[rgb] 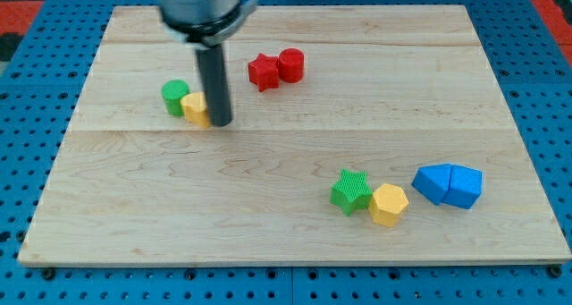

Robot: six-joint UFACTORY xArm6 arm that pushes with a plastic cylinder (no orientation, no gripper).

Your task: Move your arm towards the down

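Note:
My tip (220, 123) rests on the wooden board (286, 233) in the upper left part of the view. It sits right beside a yellow block (195, 108), on that block's right side, and seems to touch it. A green cylinder (175, 97) stands against the yellow block's left. A red star block (264, 72) and a red cylinder (290, 64) sit together to the upper right of my tip. The rod partly hides the yellow block's right edge.
At the lower right lie a green star block (351, 191) touching a yellow hexagon block (389, 204). Two blue blocks (449, 185) sit together further right. A blue pegboard (27, 117) surrounds the board.

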